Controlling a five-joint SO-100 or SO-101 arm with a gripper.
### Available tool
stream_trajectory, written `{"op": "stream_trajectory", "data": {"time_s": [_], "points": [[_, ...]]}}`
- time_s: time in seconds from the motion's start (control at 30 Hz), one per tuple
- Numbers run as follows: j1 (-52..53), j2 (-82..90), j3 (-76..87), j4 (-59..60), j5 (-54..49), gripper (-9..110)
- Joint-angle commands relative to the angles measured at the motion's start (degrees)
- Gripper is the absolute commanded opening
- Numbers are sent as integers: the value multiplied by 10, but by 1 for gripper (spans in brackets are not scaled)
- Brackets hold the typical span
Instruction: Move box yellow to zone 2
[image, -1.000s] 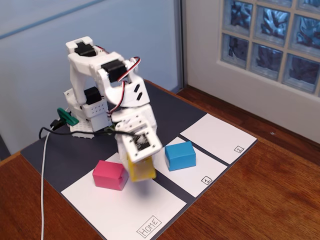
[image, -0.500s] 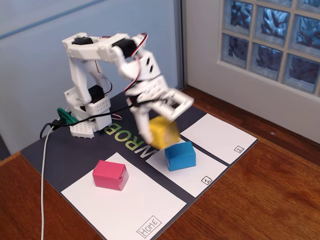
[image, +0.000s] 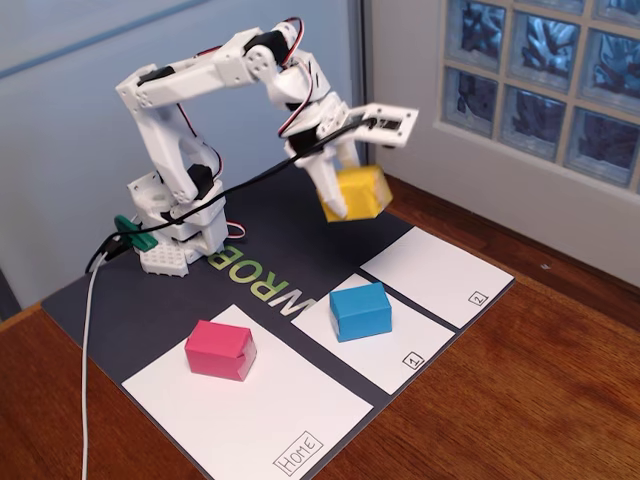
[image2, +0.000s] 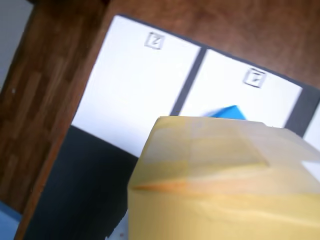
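Fixed view: reddish wooden tabletop beside glass-block window; dark mat carries white paper panels. White gripper pinches yellow paper-wrapped box aloft, at eleven o'clock from zone 2's white panel.

Wrist view: box fills the foreground, zone 2 at eleven o'clock.

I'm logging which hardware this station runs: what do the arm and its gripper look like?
The arm is white plastic with black servo blocks at the joints and red, white and black wires along it. The gripper is white too. A green clamp sits at the base, with a white cable trailing off.
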Motion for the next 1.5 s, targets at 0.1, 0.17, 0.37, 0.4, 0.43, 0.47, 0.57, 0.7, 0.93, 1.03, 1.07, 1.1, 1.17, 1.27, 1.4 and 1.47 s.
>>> {"op": "stream_trajectory", "data": {"time_s": [0.1,0.17,0.37,0.4,0.43,0.47,0.57,0.7,0.93,1.03,1.07,1.1,1.17,1.27,1.4,1.47], "points": [[-62,-3,-4,-10,44,0],[-70,-24,-8,-18,70,0],[-86,-80,-8,-62,120,0],[-89,-89,-8,-74,128,0],[-92,-99,-9,-86,137,0],[-94,-110,-9,-100,147,0],[-103,-141,-10,-138,167,0],[-119,-175,-10,-185,199,0],[-139,-247,-11,-259,278,0],[-140,-283,-14,-280,320,1],[-140,-294,-18,-283,339,1],[-140,-304,-23,-285,359,1],[-139,-322,-27,-294,396,1],[-138,-340,-31,-308,439,1],[-138,-360,-36,-328,472,2],[-138,-372,-41,-337,478,2]]}}
